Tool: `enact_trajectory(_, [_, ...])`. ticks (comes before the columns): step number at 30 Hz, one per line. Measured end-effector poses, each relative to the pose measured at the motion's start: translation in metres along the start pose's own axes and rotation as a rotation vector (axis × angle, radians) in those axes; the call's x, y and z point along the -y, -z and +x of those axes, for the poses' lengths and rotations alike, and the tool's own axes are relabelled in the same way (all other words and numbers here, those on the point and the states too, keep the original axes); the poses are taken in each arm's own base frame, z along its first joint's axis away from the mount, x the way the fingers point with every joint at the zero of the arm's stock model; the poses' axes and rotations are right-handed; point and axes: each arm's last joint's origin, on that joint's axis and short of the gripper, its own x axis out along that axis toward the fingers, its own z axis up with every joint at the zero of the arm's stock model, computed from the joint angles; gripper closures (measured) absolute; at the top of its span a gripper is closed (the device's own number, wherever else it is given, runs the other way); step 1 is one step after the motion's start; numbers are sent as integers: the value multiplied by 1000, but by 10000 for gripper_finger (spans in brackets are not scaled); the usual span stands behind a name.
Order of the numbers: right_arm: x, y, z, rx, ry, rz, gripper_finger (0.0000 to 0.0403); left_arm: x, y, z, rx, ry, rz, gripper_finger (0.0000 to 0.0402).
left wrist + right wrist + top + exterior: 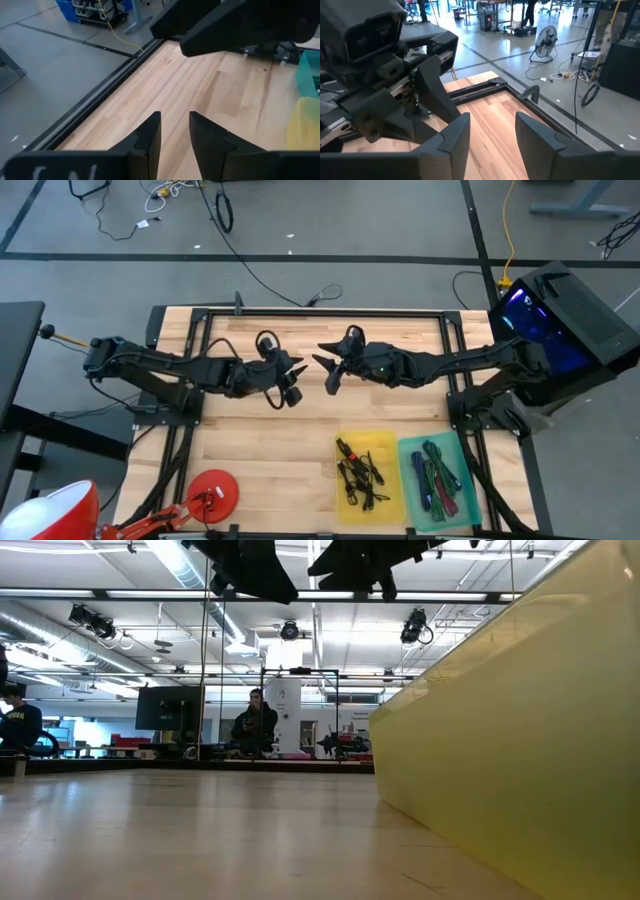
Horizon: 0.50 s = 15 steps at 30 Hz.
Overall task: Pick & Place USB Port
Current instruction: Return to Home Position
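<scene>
Readable text: none, in any of the views.
Marks on the left hand (174,116): pale strokes on its dark housing, too blurred to read.
Lettering on the person's shirt (18,726): light letters, too small to read.

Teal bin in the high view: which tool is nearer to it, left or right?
Right. The right tool hangs above the table, up and left of the teal bin in that view; the left tool faces it, slightly farther left.

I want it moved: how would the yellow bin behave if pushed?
The yellow bin looks thin and translucent, so it is probably light and would slide easily on the smooth wooden table. Its loose dark cables would likely shift.
</scene>
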Motion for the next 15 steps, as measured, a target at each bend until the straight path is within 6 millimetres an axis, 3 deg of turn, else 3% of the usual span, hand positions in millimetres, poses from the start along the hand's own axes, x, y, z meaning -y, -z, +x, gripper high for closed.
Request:
enact_trajectory(3, [0, 1, 0, -5, -18, -1, 243, -5, -1, -2, 3, 2, -10, 296])
enact_trajectory(7, [5, 0, -14, 11, -41, 7, 243, -21, -1, -25, 52, 48, -51, 296])
enact_trajectory(12, [22, 9, -49, 36, -95, 20, 243, -54, 20, -63, 126, 94, -109, 296])
enact_trajectory(15, [33, 24, -70, 94, -109, 43, 243, -73, 42, -79, 155, 99, -131, 296])
